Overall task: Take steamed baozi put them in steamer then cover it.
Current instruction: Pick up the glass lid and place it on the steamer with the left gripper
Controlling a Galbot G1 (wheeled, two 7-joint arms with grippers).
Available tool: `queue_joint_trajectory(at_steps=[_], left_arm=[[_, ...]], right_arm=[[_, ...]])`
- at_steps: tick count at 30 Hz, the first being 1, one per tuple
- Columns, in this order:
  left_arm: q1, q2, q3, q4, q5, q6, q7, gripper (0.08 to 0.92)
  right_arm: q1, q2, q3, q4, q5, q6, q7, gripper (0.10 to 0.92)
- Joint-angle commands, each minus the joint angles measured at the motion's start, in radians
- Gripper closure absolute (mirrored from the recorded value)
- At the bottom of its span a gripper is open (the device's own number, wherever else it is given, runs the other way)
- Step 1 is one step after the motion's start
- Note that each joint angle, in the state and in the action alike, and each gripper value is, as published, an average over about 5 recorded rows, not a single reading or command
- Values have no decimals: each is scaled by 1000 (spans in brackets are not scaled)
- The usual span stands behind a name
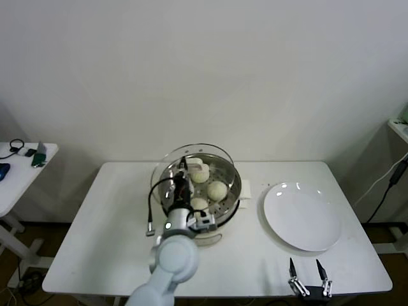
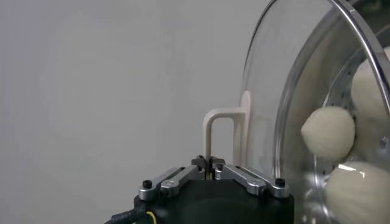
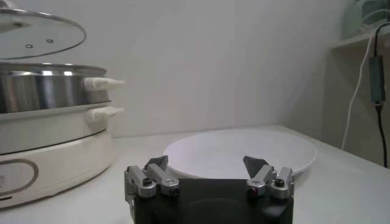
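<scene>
The steamer [image 1: 226, 203] stands mid-table, a shiny steel pot on a cream-white base; it also shows at the side of the right wrist view [image 3: 49, 91]. Smooth cream-white baozi [image 1: 217, 189] lie on its perforated tray and show through the glass [image 2: 329, 131]. The cover [image 1: 191, 150], clear glass with a metal rim, hangs tilted just above the pot. My left gripper [image 1: 185, 171] is shut on the cover's flat cream-white handle [image 2: 222, 128], its jaws pinching the handle's leg. My right gripper [image 1: 309, 275] stands open and empty near the table's front right edge.
A large white plate [image 1: 301, 215] lies bare on the table right of the steamer, just beyond the right gripper [image 3: 207, 163]. A small side table [image 1: 19, 167] with a few gadgets stands at far left. A cable [image 1: 390, 188] hangs at the far right.
</scene>
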Motion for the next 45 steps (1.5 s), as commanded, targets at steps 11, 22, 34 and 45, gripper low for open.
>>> queue_joint_trajectory(at_steps=[11, 22, 34, 45], left_arm=[[7, -107, 36, 144, 165, -13, -5, 863], [9, -91, 21, 155, 161, -14, -4, 863], [7, -84, 11, 164, 160, -26, -6, 863], [9, -26, 60, 43, 0, 5, 60, 745]], right_arm=[[1, -18, 11, -8, 34, 12, 4, 203], [-1, -17, 12, -9, 33, 17, 2, 203], [-2, -11, 12, -11, 30, 26, -1, 203], [-5, -12, 2, -4, 49, 22, 15, 203]])
